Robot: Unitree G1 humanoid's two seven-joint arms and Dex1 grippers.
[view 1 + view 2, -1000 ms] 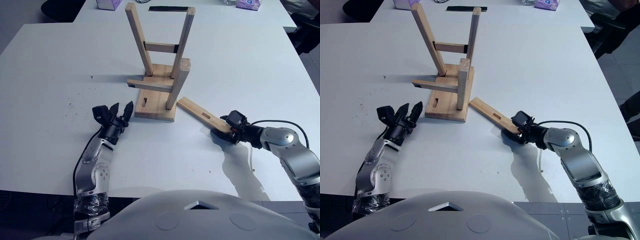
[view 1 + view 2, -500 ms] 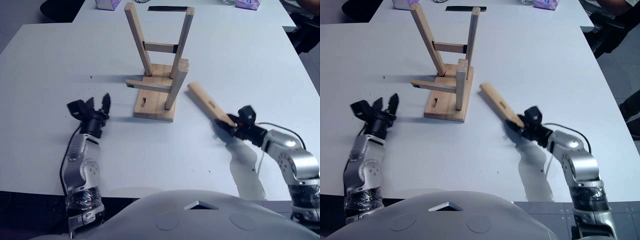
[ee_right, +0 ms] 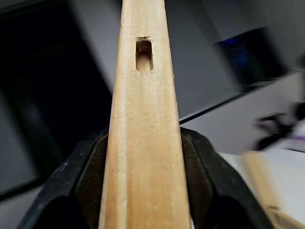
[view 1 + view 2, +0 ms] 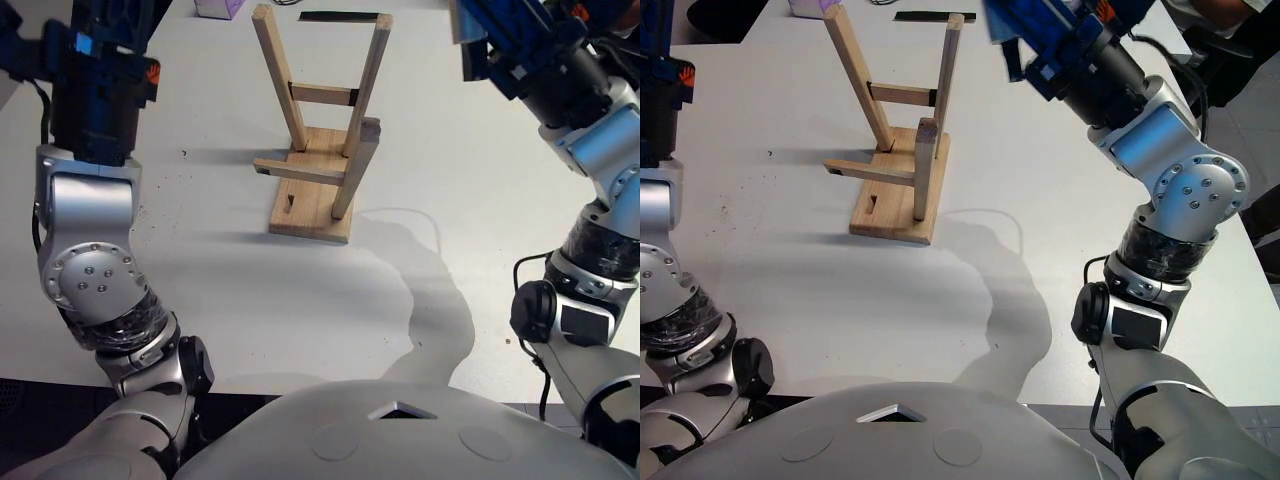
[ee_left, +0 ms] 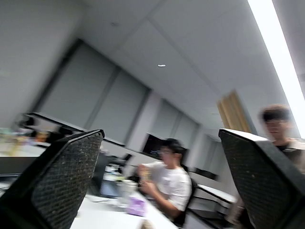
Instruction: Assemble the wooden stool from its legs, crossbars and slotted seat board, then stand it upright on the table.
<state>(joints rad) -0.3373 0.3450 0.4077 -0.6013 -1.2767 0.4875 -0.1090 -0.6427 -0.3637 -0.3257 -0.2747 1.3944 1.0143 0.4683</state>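
The half-built stool [image 4: 315, 170] sits upside down on the tabletop [image 4: 200, 250] at 12 o'clock. High at 2 o'clock, the right end effector [image 3: 145, 162] is clamped on a loose slotted leg [image 3: 142, 109]. The left end effector [image 5: 162, 179], up at 10 o'clock, has its fingers apart.

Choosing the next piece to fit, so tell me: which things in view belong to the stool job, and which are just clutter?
Job: partly built stool; slotted leg, clamped in the right gripper.
Lying about: black strip and purple box, both beyond the stool.
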